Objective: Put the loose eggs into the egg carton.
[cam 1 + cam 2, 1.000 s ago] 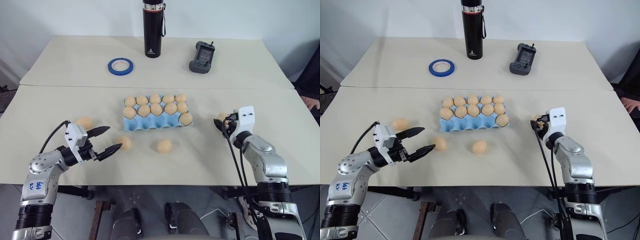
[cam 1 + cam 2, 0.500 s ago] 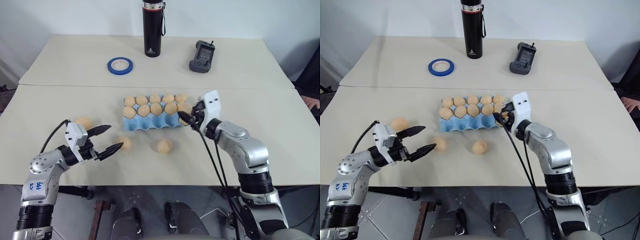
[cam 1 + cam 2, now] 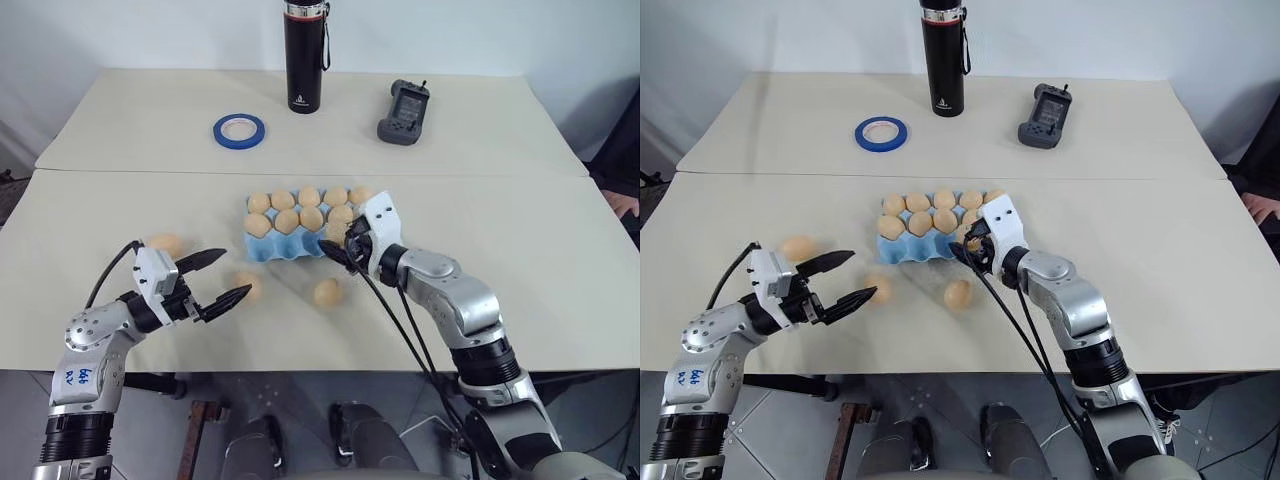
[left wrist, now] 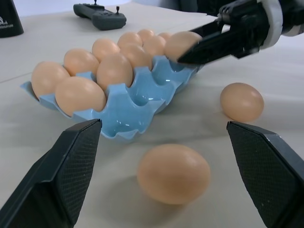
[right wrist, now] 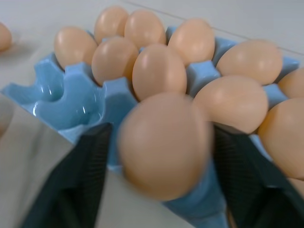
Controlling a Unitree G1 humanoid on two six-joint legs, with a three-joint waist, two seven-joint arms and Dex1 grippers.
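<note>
The light blue egg carton [image 3: 272, 252] lies mid-table, its back two rows full of eggs and several front cups bare. My right gripper [image 3: 333, 247] hangs over the front row near the carton's right end. Its fingers [image 5: 88, 175] stand open on either side of one egg [image 5: 164, 142], just off its sides. Three loose eggs lie on the table: one at the left [image 3: 166, 243], one in front of the carton [image 3: 327, 292], and one [image 4: 173, 173] just ahead of my left gripper [image 3: 233, 273]. That gripper is wide open and holds nothing.
A black bottle [image 3: 305, 55], a blue tape roll [image 3: 239, 129] and a dark handheld controller [image 3: 404, 110] stand on the far half of the table. A person's hand [image 3: 626, 205] shows at the right edge.
My right gripper has swung left from the table's right side to the carton, carrying an egg, and its fingers have spread apart. The left arm has stayed put.
</note>
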